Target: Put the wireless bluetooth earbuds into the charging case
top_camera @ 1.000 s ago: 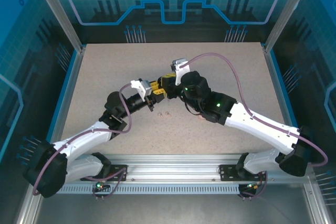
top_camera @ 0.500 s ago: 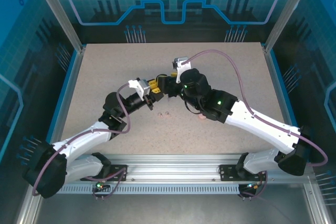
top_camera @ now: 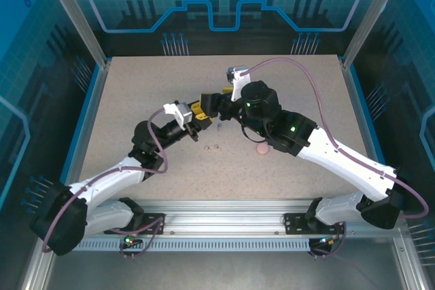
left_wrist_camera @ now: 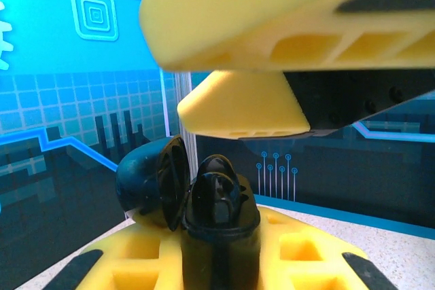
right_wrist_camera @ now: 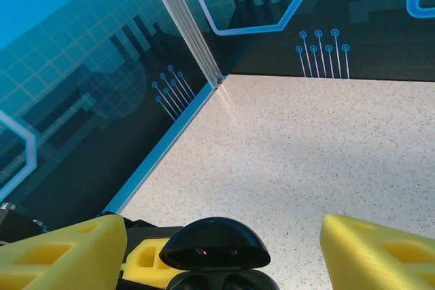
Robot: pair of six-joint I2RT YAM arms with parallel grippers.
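Observation:
A black charging case (left_wrist_camera: 219, 239) stands upright with its lid (right_wrist_camera: 216, 244) swung open. My left gripper (left_wrist_camera: 221, 269) is shut on its lower half, above the middle of the table (top_camera: 199, 116). Dark shapes sit in its wells; I cannot tell if they are earbuds. My right gripper (right_wrist_camera: 221, 252) is open, its yellow fingers (right_wrist_camera: 64, 252) spread wide either side of the case without touching it, and it hovers just above it (top_camera: 210, 102). Two tiny pale pink earbuds (top_camera: 213, 147) lie on the table in front of the grippers.
A round pink case (top_camera: 262, 148) lies on the table beside the right forearm. A small lavender speck (top_camera: 219, 125) lies below the grippers. The speckled table (top_camera: 136, 93) is ringed by a blue rim and glass walls.
The right gripper has drawn back and up from the case, and its arm has shifted right, uncovering the pink case. The left gripper rose slightly with the black case.

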